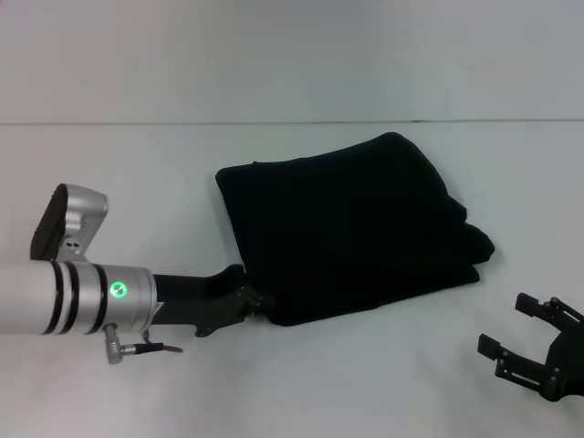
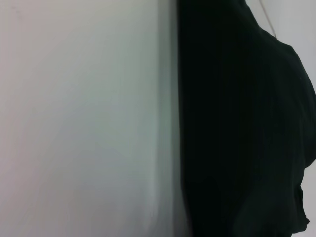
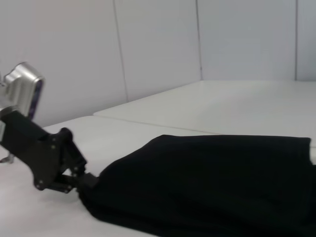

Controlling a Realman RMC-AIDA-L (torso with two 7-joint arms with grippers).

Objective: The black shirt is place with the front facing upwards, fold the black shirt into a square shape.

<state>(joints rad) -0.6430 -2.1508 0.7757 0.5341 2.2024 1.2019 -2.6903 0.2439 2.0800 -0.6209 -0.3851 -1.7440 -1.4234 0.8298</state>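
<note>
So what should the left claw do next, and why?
Probably keep hold and pull the shirt's corner to the left, to straighten it. The shirt already lies as a compact, roughly square bundle on the table, and the left claw is at its near-left corner. The right claw waits open.

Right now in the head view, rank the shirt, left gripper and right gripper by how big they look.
1. Black shirt, by far the largest.
2. Left gripper and right gripper: no ranking; one is partly hidden at the shirt's corner, the other cut off by the frame.
</note>
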